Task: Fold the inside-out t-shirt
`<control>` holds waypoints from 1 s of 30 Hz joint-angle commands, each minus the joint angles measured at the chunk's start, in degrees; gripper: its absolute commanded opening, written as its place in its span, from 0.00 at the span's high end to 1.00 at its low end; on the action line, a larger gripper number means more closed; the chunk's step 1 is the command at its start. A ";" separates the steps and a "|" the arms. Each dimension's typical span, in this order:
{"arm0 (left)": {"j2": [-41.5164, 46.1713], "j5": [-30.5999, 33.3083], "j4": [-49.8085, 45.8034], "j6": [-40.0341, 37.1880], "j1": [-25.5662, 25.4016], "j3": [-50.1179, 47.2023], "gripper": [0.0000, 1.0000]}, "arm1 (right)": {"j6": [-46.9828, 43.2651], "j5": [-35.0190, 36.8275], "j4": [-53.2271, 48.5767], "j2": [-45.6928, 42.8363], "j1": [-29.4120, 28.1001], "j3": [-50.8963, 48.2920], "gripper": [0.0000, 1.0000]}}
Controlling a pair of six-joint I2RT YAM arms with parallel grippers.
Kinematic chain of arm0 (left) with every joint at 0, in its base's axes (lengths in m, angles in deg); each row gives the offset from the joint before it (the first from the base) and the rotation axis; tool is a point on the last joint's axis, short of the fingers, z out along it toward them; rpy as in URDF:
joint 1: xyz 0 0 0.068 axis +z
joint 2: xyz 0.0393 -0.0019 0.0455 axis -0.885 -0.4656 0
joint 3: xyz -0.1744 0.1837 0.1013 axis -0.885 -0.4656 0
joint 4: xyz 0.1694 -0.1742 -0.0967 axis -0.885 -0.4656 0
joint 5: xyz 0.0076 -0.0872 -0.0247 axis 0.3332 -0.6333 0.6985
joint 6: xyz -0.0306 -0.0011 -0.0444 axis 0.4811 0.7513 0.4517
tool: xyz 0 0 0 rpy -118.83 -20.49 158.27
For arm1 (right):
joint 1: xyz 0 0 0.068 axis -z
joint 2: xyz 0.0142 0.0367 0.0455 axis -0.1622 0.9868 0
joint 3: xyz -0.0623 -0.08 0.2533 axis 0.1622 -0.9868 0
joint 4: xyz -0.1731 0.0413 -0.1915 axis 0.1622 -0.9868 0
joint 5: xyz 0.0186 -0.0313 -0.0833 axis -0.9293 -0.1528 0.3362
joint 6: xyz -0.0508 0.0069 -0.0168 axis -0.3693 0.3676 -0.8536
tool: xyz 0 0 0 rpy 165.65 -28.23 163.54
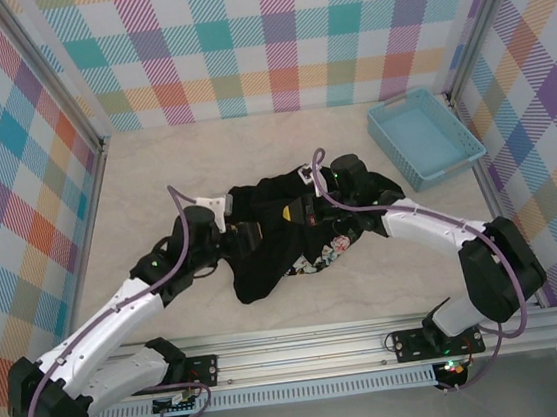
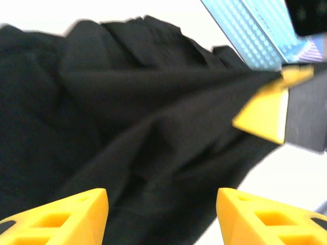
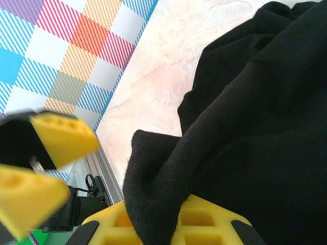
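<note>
The t-shirt (image 1: 284, 253) is lying crumpled mid-table (image 1: 252, 151), its bulk running left to right between the arms. The right gripper (image 2: 276, 97) is pinching a fold that is stretching taut. The left gripper (image 2: 162, 194) is hovering with fingers wide apart, facing that fold, which is lying directly ahead and just beyond its tips, so it seems the one placed for the next grasp.

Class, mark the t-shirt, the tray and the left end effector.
t-shirt (image 1: 265, 270): top view, lower left cloth.
tray (image 1: 427, 138): top view, bare floor.
left end effector (image 2: 162, 196): left wrist view, midway between open fingertips.
</note>
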 commanded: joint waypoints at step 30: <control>-13.15 -23.68 11.60 0.73 9.39 9.56 0.97 | -20.82 21.76 -22.22 -9.73 1.43 4.72 1.00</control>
